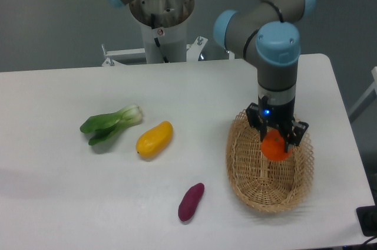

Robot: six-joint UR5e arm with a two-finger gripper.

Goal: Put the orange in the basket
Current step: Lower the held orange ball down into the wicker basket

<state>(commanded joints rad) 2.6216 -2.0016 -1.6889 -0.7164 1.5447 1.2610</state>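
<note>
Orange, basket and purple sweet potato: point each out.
orange (275,145), fixed camera, lower front face between the fingers.
basket (242,186), fixed camera, left woven wall.
purple sweet potato (191,201), fixed camera, middle of body.

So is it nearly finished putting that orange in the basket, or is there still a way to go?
Nearly. The pick-up and carry look done: the gripper holds the orange at the basket. In hand is the lowering; whether the fruit touches the bottom cannot be told. Left: open the fingers and lift clear. The mango-like fruit and the other produce sit untouched on the table.
</note>
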